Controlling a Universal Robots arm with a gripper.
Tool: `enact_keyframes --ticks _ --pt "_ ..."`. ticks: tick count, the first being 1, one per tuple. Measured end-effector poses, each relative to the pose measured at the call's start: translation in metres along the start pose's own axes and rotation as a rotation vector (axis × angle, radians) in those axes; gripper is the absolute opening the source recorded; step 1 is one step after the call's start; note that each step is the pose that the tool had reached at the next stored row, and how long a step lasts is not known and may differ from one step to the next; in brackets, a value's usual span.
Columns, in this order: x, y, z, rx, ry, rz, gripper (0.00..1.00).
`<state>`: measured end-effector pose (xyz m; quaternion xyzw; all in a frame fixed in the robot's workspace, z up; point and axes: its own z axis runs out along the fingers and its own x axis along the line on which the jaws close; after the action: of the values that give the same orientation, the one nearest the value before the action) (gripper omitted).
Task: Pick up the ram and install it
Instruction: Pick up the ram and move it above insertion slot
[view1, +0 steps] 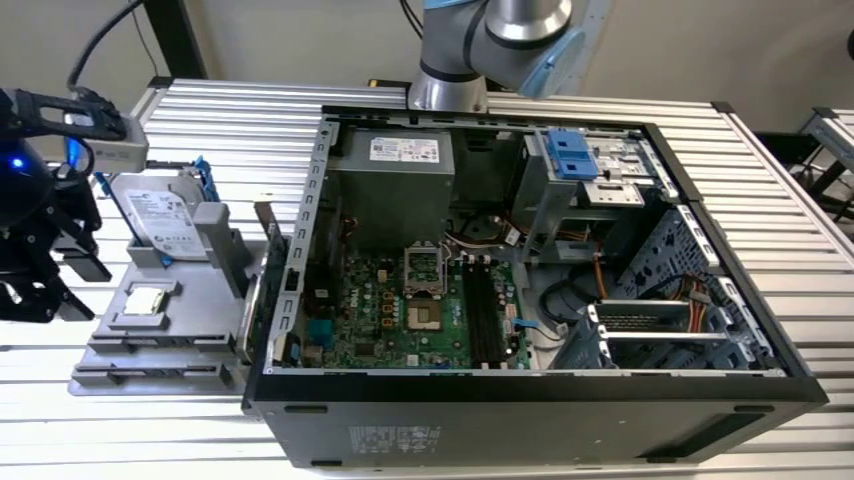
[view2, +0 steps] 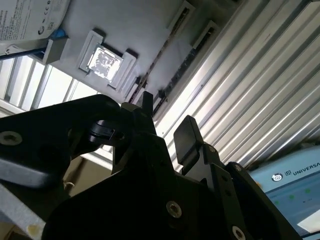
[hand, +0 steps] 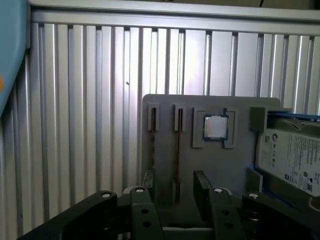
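Observation:
The ram (hand: 178, 155) is a thin dark stick standing on edge in a slot of the grey holder (hand: 165, 150), beside the square processor chip (hand: 216, 126). In the second wrist view the ram (view2: 159, 55) runs as a thin dark line across the holder (view2: 150, 20). My gripper (hand: 172, 197) is open, its two black fingers apart and nothing between them. It hovers off the ram's near end, apart from it, and the stick lines up with the gap. In the exterior view the gripper (view1: 54, 285) hangs at the far left, beside the holder (view1: 200, 320).
A silver hard drive (view1: 167, 215) with blue rails leans at the holder's back. An open computer case (view1: 318, 200) lies at the exterior view's middle, its motherboard (view1: 387, 320) and long black slots (view1: 487, 320) exposed. The arm's base (view1: 454, 70) stands behind it on the ribbed metal table (view1: 787, 200).

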<state>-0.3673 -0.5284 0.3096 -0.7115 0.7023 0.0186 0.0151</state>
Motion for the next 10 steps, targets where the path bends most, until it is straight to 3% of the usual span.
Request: enact_keyframes --ticks 10 --pt "0.01 0.0 0.0177 0.0003 0.0 0.005 1.0"
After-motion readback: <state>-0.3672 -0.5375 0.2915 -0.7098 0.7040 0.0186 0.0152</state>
